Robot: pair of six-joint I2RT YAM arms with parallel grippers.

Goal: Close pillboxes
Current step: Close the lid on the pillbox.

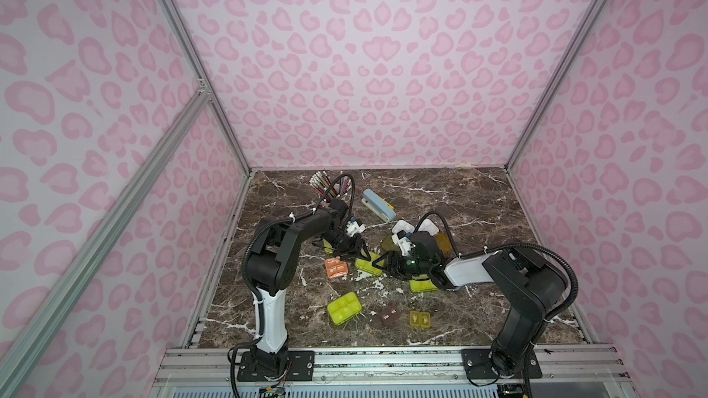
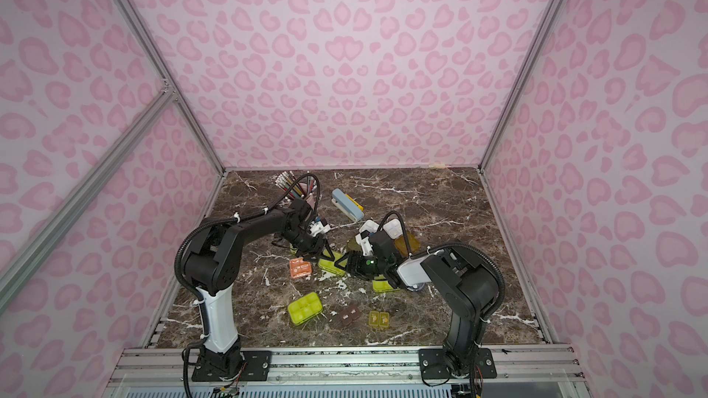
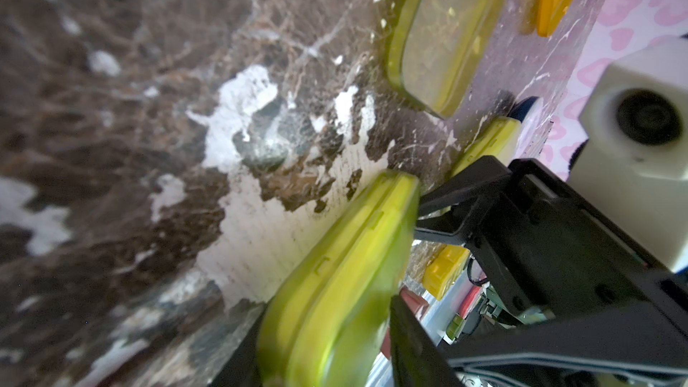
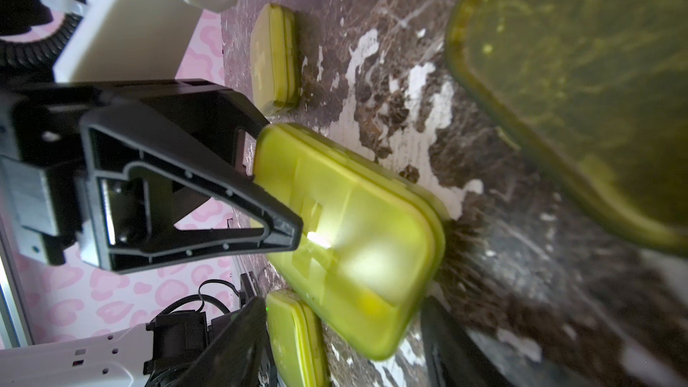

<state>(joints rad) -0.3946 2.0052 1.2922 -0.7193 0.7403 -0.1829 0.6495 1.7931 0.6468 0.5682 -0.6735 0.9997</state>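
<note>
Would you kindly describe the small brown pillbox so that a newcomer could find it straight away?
On the dark marble tabletop, look along the near edge by the arm bases. There, the small brown pillbox lies between a larger lime-yellow pillbox and a translucent amber-yellow pillbox; it alone is dark, opaque brown.

Bright even light, soft shadows, glare on lime pillbox (image 4: 335,247), wrist views blurred

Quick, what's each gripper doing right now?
Left gripper: fingers clamped on the lime pillbox, lid and underside.
Right gripper: open, fingers either side of the same pillbox, a gap showing.
</note>
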